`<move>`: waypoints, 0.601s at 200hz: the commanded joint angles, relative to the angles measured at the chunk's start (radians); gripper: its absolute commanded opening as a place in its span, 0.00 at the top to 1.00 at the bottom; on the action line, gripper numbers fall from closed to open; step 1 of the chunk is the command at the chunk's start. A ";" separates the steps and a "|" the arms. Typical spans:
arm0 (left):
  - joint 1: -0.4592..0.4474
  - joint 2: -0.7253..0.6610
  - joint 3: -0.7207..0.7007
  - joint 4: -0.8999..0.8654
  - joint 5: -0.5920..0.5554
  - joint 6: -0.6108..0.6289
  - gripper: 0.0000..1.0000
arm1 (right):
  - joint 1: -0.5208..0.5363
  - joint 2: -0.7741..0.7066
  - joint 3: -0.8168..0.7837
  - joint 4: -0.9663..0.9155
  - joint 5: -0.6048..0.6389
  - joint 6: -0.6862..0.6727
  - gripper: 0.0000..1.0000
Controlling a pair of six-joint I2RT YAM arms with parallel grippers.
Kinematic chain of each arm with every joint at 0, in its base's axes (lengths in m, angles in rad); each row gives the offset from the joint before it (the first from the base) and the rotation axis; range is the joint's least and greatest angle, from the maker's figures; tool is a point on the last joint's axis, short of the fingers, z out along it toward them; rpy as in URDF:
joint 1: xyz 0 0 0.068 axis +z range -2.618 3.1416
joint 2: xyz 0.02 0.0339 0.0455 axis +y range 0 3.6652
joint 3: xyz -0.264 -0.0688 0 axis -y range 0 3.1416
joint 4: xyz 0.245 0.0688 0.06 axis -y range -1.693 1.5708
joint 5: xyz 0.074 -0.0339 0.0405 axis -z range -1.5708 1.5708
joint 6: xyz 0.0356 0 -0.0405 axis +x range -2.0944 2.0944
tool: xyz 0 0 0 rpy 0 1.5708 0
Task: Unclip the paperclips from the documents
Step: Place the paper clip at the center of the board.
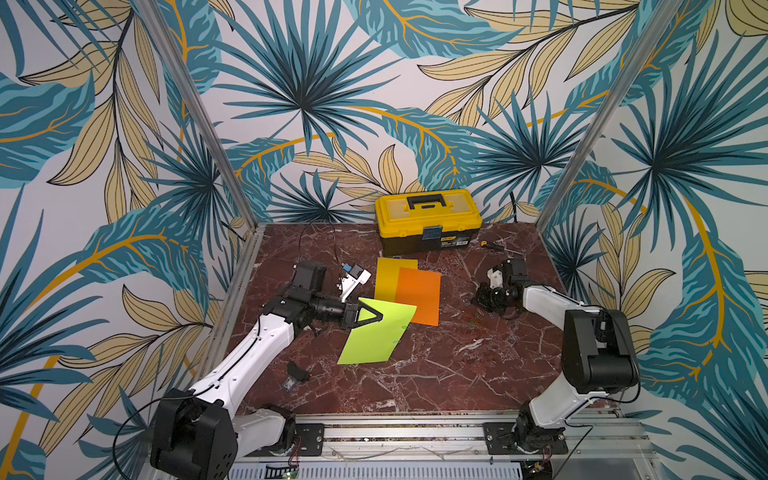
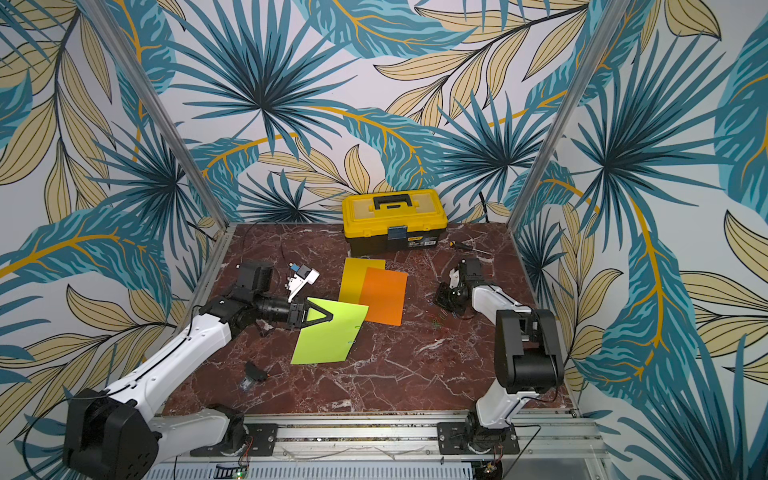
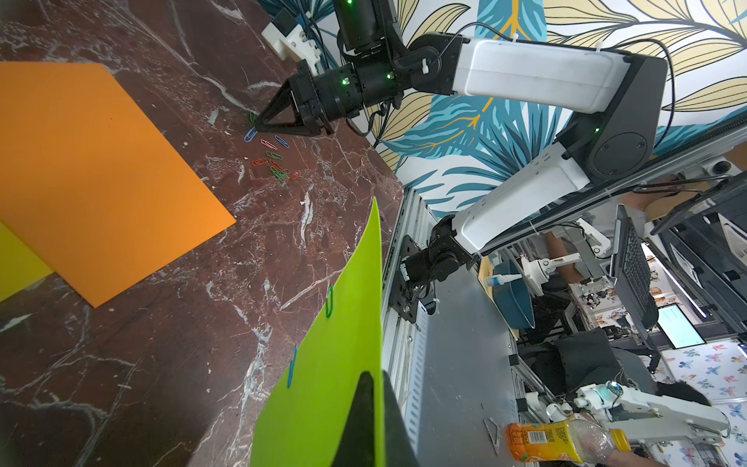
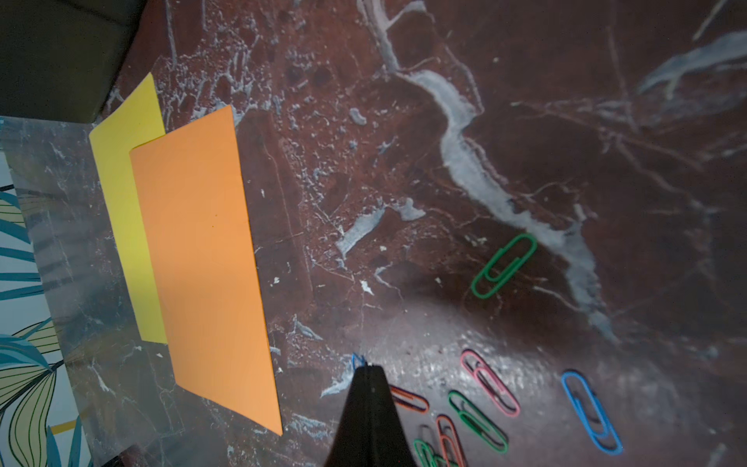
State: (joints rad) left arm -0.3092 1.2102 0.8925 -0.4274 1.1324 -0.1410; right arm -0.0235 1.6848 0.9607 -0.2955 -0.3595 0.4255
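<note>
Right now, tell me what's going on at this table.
The left claw is shut on the lime green paper sheet, holding it tilted up from the red marble tabletop; a green wire clip and a blue wire clip are on its edge. The right claw, shut, pinches a loose blue paperclip beside a scatter of coloured paperclips. The orange paper sheet overlaps the yellow paper sheet, both flat.

Left arm (image 1: 257,345) stretches from the front edge toward the middle of the surface (image 1: 415,374), left gripper (image 1: 379,318) level, clamped on the green sheet (image 1: 374,340). Right arm (image 1: 544,297) folds near the right edge, right gripper (image 3: 258,124) closed, tip down.
</note>
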 commanded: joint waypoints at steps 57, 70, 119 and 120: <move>-0.001 -0.014 0.022 -0.005 -0.014 0.021 1.00 | -0.006 0.029 0.006 -0.037 0.058 -0.008 0.94; 0.001 -0.012 0.025 -0.005 -0.015 0.023 1.00 | -0.006 0.027 0.004 -0.046 0.063 -0.012 0.92; 0.002 -0.011 0.026 -0.005 -0.016 0.023 1.00 | -0.006 0.014 0.001 -0.064 0.076 -0.027 0.87; 0.002 -0.011 0.026 -0.005 -0.016 0.023 1.00 | -0.006 0.014 0.001 -0.065 0.075 -0.027 0.86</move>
State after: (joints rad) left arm -0.3088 1.2102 0.8925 -0.4278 1.1179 -0.1379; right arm -0.0246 1.7039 0.9611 -0.3260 -0.3027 0.4175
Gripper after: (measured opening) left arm 0.048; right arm 0.130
